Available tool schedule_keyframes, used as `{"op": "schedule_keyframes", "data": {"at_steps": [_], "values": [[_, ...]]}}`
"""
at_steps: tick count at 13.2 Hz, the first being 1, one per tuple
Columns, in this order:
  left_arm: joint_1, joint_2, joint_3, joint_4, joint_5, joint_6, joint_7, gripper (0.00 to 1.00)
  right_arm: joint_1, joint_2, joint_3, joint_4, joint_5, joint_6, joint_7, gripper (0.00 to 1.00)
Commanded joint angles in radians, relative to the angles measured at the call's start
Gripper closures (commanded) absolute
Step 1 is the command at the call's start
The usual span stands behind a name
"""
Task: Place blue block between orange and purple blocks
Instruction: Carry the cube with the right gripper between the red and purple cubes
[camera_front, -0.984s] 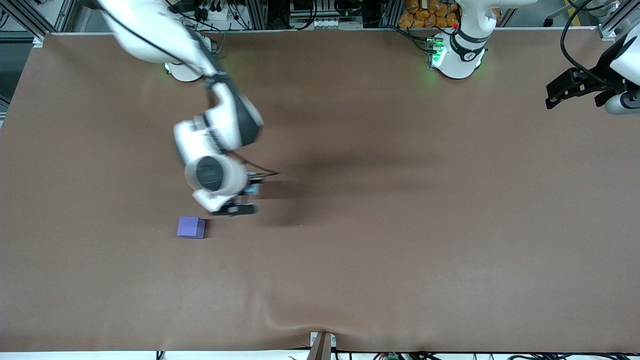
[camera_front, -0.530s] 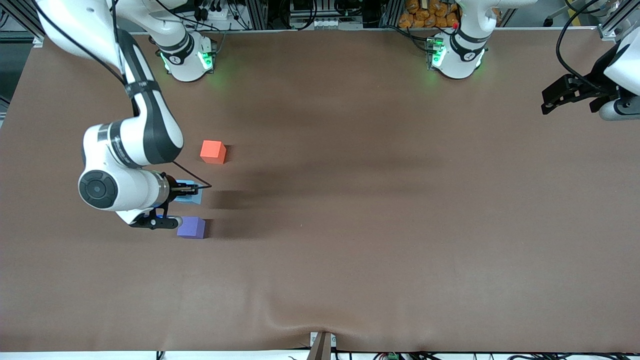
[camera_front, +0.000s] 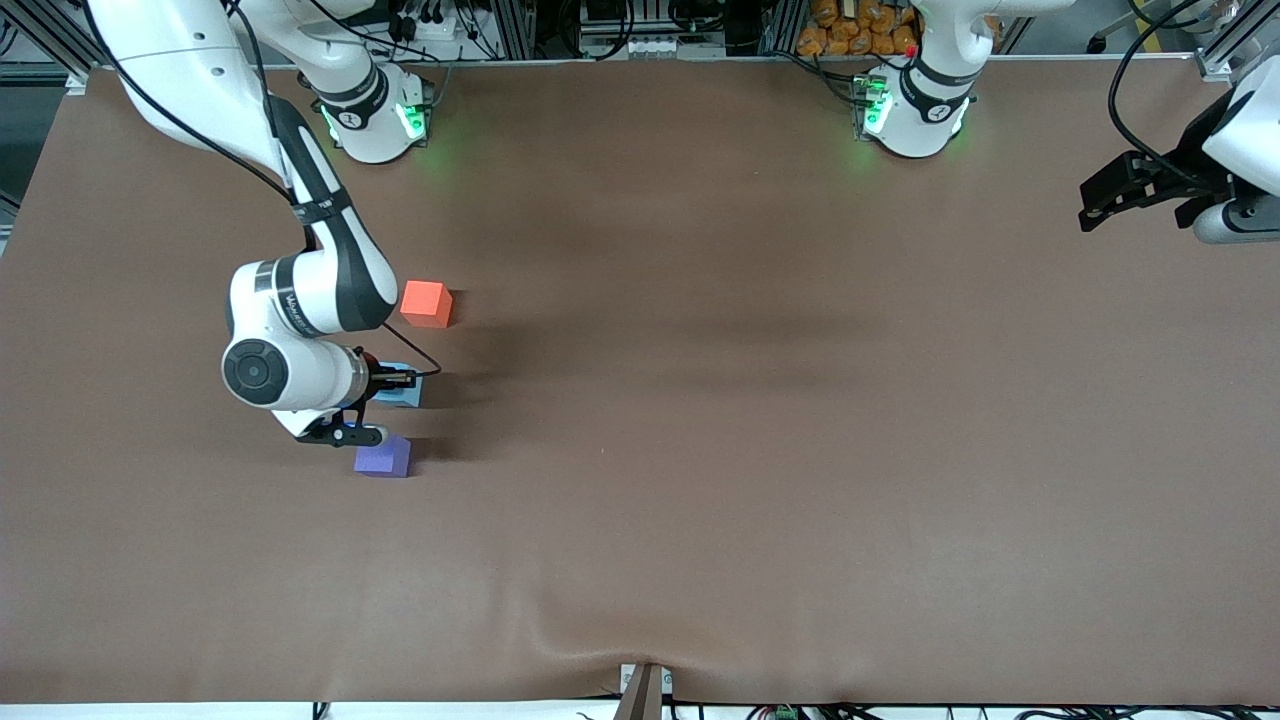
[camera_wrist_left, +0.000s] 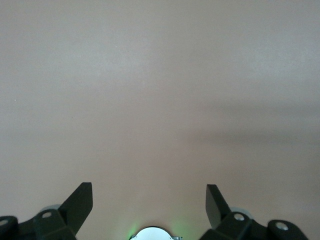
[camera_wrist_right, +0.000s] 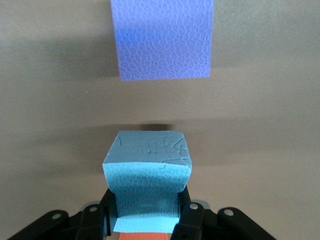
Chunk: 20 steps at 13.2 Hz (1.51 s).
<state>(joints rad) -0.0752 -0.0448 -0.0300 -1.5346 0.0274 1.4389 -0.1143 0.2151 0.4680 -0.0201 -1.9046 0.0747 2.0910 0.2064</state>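
My right gripper is shut on the light blue block and holds it low over the table. It is in the gap between the orange block and the purple block. In the right wrist view the blue block is squeezed between the black fingers. The purple block lies ahead of it, and a sliver of the orange block shows under it. My left gripper waits open and empty at the left arm's end of the table; its wrist view shows bare table and a bit of a white arm base.
The brown table cover has a wrinkle near its front edge. The two arm bases stand along the edge farthest from the front camera.
My right arm carried the blue block from nearer the table's middle to the gap between the orange and purple blocks. The orange block, earlier hidden by the arm, now shows. The left arm barely moved.
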Motion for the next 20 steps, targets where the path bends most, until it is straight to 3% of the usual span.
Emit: {"op": "schedule_keyframes", "data": {"at_steps": [1, 4, 7, 8, 9, 10, 11, 13, 14, 17, 20], "values": [[0.011, -0.010, -0.007, -0.010, -0.012, 0.009, 0.005, 0.00, -0.008, -0.029, 0.014, -0.075, -0.015, 0.062, -0.004, 1.00], [0.012, -0.012, -0.005, -0.007, -0.012, 0.009, 0.008, 0.00, -0.002, -0.025, 0.017, -0.090, -0.015, 0.081, -0.002, 1.00], [0.012, -0.012, -0.005, -0.004, -0.012, 0.009, 0.008, 0.00, 0.026, -0.023, 0.016, -0.099, -0.015, 0.086, 0.001, 0.94], [0.014, -0.012, -0.005, -0.002, -0.012, 0.009, 0.010, 0.00, 0.026, -0.022, 0.016, -0.097, -0.015, 0.084, -0.001, 0.74], [0.012, -0.012, -0.005, -0.004, -0.012, 0.009, 0.010, 0.00, 0.021, -0.019, 0.014, -0.097, -0.016, 0.084, -0.002, 0.23], [0.014, -0.012, -0.005, -0.006, -0.012, 0.009, 0.011, 0.00, 0.012, -0.018, 0.014, -0.097, -0.018, 0.081, -0.007, 0.20], [0.012, -0.012, -0.005, -0.007, -0.012, 0.009, 0.010, 0.00, 0.004, -0.018, 0.014, -0.096, -0.018, 0.080, -0.008, 0.00], [0.011, -0.010, -0.007, -0.003, -0.012, 0.009, 0.008, 0.00, -0.020, -0.022, 0.014, -0.074, -0.016, 0.040, -0.005, 0.00], [0.011, -0.012, -0.007, -0.004, -0.012, 0.009, 0.008, 0.00, -0.022, -0.028, 0.016, -0.013, -0.012, -0.039, 0.008, 0.00], [0.011, -0.012, -0.007, -0.002, -0.012, 0.009, 0.008, 0.00, -0.023, -0.023, 0.016, 0.296, 0.002, -0.396, 0.011, 0.00], [0.008, -0.009, -0.007, -0.003, -0.012, 0.011, 0.008, 0.00, -0.049, -0.022, 0.016, 0.539, 0.002, -0.474, -0.010, 0.00]]}}
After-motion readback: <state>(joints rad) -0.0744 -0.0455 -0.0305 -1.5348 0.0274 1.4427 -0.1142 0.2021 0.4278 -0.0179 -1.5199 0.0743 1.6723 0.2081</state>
